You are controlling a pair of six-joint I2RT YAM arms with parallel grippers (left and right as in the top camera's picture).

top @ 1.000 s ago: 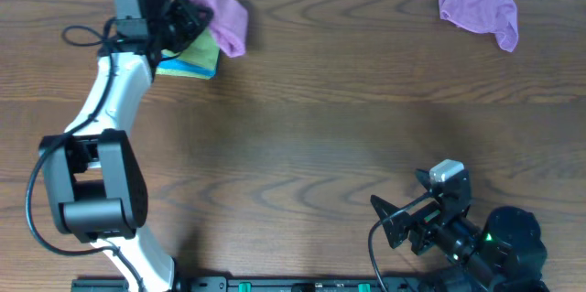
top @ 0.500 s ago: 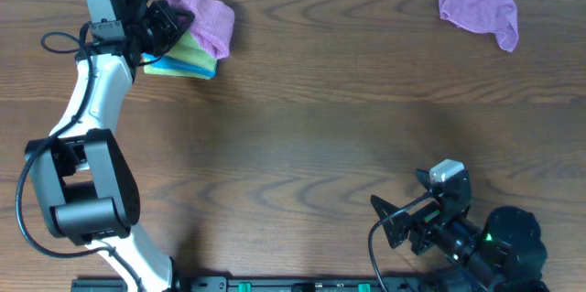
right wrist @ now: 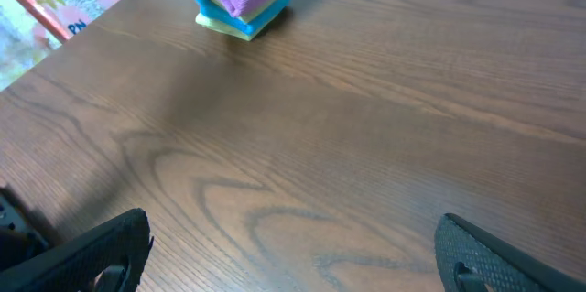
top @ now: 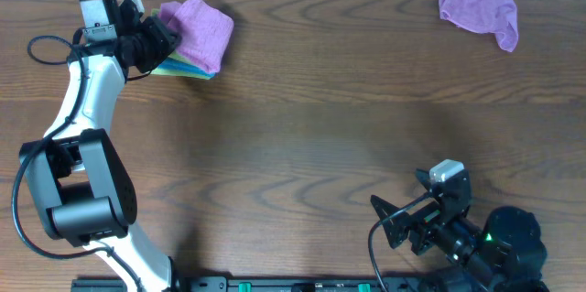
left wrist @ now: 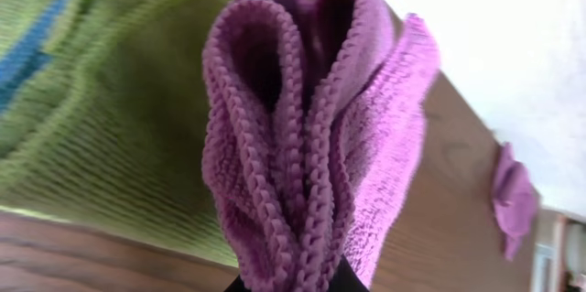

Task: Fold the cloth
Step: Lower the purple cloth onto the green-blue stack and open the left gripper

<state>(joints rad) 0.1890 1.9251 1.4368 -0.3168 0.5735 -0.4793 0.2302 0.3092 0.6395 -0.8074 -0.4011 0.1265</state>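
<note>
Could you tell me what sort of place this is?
Probably a robotics test bench: two arms at a wooden table, the left claw gripping a folded cloth on a stack, a crumpled purple cloth apart.

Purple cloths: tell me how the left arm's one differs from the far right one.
The left purple cloth is doubled into layers; the right purple cloth lies crumpled. The left one sits on a green-blue stack, pinched by the left tool; the right one lies on the table, untouched. Both are the same purple.
</note>
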